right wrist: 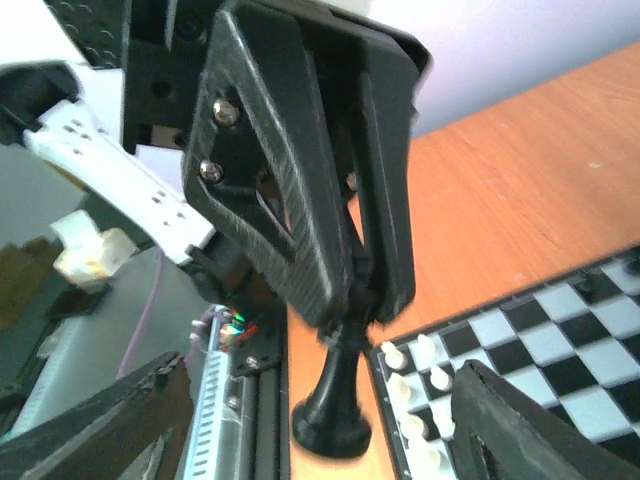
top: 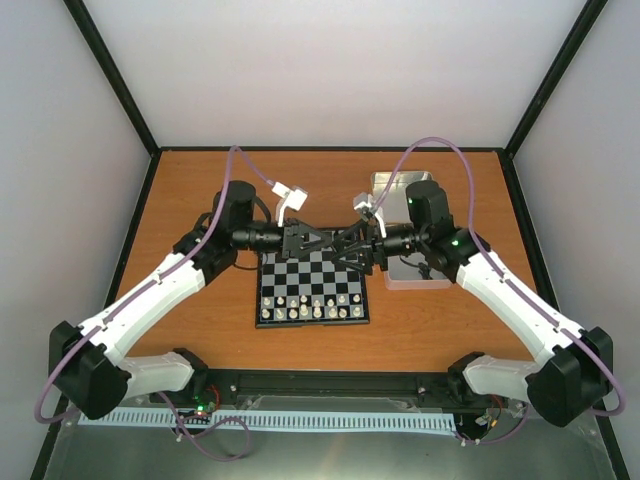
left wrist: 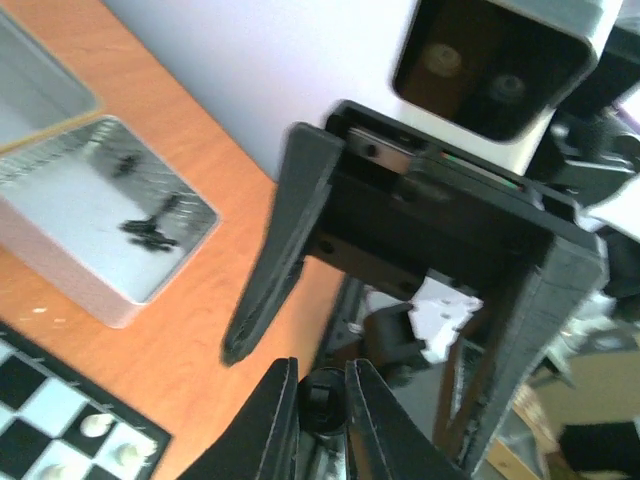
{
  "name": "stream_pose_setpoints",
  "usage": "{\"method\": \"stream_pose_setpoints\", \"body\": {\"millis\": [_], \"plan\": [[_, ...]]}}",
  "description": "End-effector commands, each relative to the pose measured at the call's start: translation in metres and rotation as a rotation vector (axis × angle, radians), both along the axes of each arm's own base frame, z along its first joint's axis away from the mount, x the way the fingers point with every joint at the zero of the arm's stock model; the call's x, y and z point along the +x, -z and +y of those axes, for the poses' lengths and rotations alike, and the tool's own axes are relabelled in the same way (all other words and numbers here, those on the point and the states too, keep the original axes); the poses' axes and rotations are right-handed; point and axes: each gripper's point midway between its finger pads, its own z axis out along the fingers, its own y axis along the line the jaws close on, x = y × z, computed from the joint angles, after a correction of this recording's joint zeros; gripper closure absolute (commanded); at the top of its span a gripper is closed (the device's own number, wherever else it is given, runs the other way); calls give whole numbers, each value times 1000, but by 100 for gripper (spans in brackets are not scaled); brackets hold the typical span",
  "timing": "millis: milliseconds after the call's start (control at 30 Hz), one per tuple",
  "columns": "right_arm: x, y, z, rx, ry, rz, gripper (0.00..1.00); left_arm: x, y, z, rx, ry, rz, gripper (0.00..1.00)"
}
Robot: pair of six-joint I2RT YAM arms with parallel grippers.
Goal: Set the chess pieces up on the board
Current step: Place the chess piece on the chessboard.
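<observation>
White plastic pieces (top: 310,310) fill the two near rows of the checked board (top: 310,272) on the wood-grain tabletop (top: 180,200). At the board's 12 o'clock edge, the left gripper (left wrist: 322,400) fingers pinch a glossy black chess piece (right wrist: 333,410) by its upper end. Its long axis is in line with them, and its flared round base points at the right gripper (right wrist: 325,380), whose fingers are spread wide. A silver metal tin (top: 392,183) lies at 2 o'clock.

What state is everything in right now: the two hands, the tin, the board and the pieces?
Left hand: shut on a black piece, held by its top.
Right hand: open, fingers wide on either side of that piece.
Tin: open, a few black pieces lying in the box beside it.
Board: lying flat.
White pieces: standing in two rows along its near edge.
</observation>
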Motion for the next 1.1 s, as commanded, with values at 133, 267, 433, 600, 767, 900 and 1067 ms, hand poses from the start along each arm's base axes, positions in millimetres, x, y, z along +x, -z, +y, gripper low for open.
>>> {"method": "stream_pose_setpoints", "body": {"millis": [133,267,433,600,767,900,1067], "plan": [[48,34,-44,-133,455,-2,17,70,39,49,353,-434,-221,98],[68,63,-72,-216,689,73,17,100,54,58,428,-548,-279,98],[79,86,-93,-281,848,140,17,138,91,45,558,-618,-310,97],[87,101,-114,-326,982,172,17,169,129,34,700,-669,-321,98],[85,112,-119,-333,1005,208,17,192,152,24,744,-692,-326,98],[84,115,-121,-330,1014,224,17,200,166,18,758,-684,-324,98],[85,118,-123,-334,1019,234,17,206,182,16,791,-685,-326,98]]}}
